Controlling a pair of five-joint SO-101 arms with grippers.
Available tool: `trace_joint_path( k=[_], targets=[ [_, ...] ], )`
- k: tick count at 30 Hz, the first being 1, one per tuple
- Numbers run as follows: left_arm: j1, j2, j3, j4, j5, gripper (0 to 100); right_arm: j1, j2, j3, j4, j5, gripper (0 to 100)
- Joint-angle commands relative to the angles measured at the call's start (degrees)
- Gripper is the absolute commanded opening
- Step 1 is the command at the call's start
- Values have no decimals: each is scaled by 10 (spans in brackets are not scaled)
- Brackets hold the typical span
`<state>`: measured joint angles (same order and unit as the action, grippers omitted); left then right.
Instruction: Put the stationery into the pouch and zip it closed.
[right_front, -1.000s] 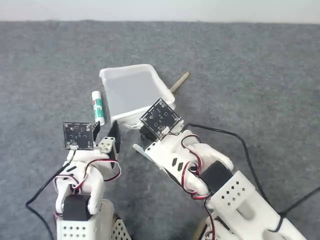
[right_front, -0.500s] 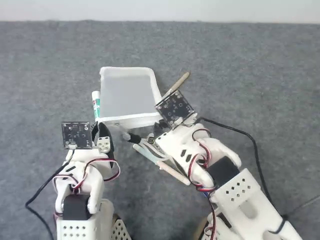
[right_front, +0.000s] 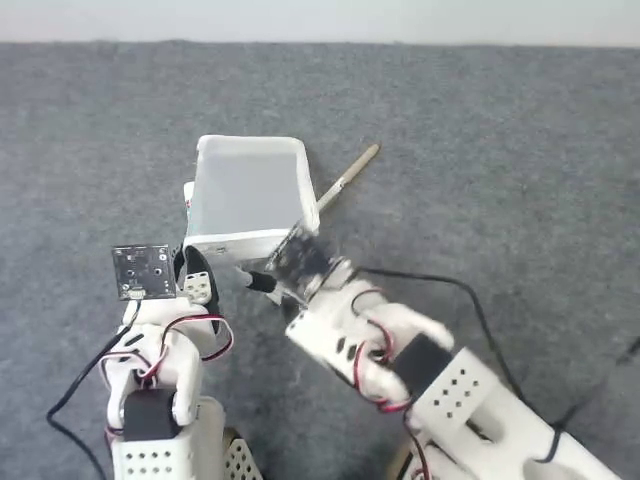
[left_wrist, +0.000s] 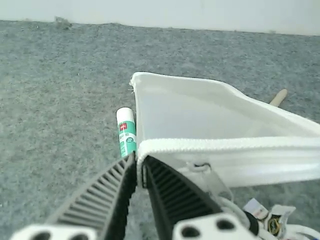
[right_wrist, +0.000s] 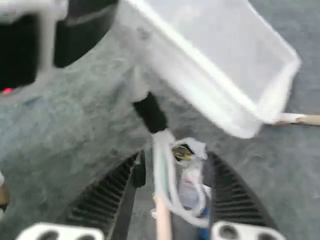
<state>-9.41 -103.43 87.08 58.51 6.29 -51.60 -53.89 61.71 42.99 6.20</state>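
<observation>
Grey, felt-like counter (right_front: 500, 130) under everything here. At the centre of the high view sits the white pouch (right_front: 248, 190), its zip edge toward the bottom of the frame. Just beside its left side lies a green-and-white glue stick (left_wrist: 126, 134). A wooden stick (right_front: 350, 178) slants toward the upper right, lower end at the pouch's right edge. Lower right, a black cable (right_front: 470, 300) trails across the grey.

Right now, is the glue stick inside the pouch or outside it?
Outside. In the left wrist view the glue stick lies on the grey mat, beside the pouch at its side edge.
</observation>
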Motion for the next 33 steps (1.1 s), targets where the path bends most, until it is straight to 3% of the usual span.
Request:
trace_joint_path(
  k=[1,9,15,24,33],
  targets=[
    [-3,-11,-25,-12,6,10,-31,-18,28,-73,-1,219],
    [-3,-11,-25,-12,8,10,-36,-1,77,-194,0,247],
    [-2,-11,-25,-12,8,10,-36,141,43,-267,0,248],
    [-3,-11,-24,-12,7,10,-24,241,-27,-284,0,250],
    [-3,-11,-23,-12,8,11,9,295,-30,-373,0,247]
  ],
)
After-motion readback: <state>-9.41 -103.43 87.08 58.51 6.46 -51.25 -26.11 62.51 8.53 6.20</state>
